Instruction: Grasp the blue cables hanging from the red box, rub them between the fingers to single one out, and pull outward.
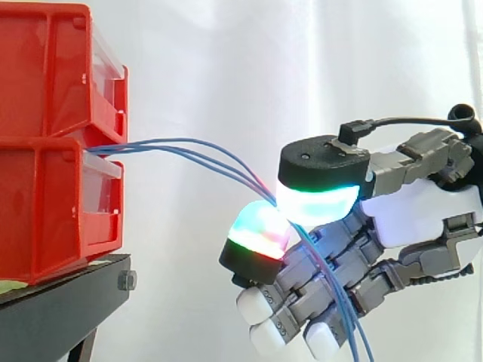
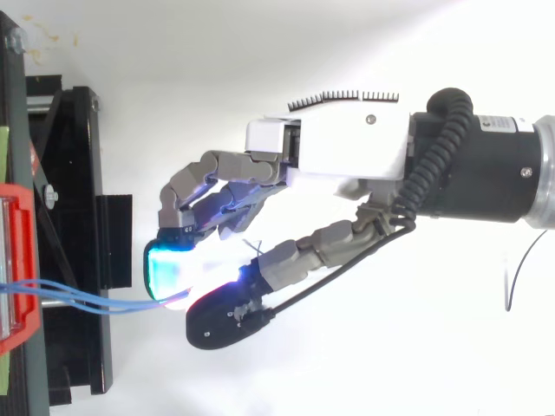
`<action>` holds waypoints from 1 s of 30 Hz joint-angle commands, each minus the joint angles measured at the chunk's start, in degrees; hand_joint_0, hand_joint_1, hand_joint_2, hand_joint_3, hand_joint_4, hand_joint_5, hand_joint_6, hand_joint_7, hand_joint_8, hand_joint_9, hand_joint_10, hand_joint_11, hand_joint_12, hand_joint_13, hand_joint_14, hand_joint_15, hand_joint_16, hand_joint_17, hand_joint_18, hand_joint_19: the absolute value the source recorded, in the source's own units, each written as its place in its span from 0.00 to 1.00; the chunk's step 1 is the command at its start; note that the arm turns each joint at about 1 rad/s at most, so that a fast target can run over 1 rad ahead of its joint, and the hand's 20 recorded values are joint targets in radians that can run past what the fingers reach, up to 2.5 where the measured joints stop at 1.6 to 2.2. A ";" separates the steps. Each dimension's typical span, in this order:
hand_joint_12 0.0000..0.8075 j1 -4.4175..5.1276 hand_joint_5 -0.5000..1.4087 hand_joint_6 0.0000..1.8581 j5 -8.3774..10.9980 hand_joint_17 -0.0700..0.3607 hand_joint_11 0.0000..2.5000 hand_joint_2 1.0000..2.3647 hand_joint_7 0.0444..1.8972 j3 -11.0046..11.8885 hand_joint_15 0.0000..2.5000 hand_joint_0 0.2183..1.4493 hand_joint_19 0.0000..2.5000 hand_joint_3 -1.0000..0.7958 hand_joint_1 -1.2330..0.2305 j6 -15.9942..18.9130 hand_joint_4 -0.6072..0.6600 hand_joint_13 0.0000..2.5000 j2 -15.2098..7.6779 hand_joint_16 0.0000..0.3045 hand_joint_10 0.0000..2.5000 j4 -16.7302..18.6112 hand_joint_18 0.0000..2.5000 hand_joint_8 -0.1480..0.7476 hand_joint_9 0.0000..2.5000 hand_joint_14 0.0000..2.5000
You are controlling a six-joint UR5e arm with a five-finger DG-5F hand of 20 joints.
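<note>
Hand [image 1: 423,204] is clamped on the blue cables [image 1: 136,145], pinched btwn its glowing pads [image 1: 317,200], right of the red box [image 1: 53,211]. More than one looks pinched, so pulling now could drag them all out.

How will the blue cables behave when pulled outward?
Likely floppy: the blue cables sag in curves from the red box and dangle below the robot hand. Thin and smooth-looking, they may slip between the pads.
</note>
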 commanded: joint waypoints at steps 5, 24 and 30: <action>0.45 0.06 0.19 0.42 0.18 0.42 0.14 0.01 0.52 0.00 0.08 0.29 0.20 0.40 0.47 -0.01 0.66 0.23 -0.04 0.16 0.00 -0.07 0.24 0.46 0.27 0.00; 0.42 0.06 0.22 0.38 0.18 0.39 0.14 0.00 0.60 0.00 0.08 0.30 0.21 0.32 0.53 0.17 0.69 0.24 0.05 0.14 0.00 -0.07 0.23 0.43 0.32 0.00; 0.42 0.06 0.23 0.37 0.09 0.39 0.14 0.00 0.61 0.00 0.09 0.30 0.21 0.30 0.55 0.17 0.71 0.24 0.05 0.14 0.00 -0.07 0.23 0.43 0.33 0.00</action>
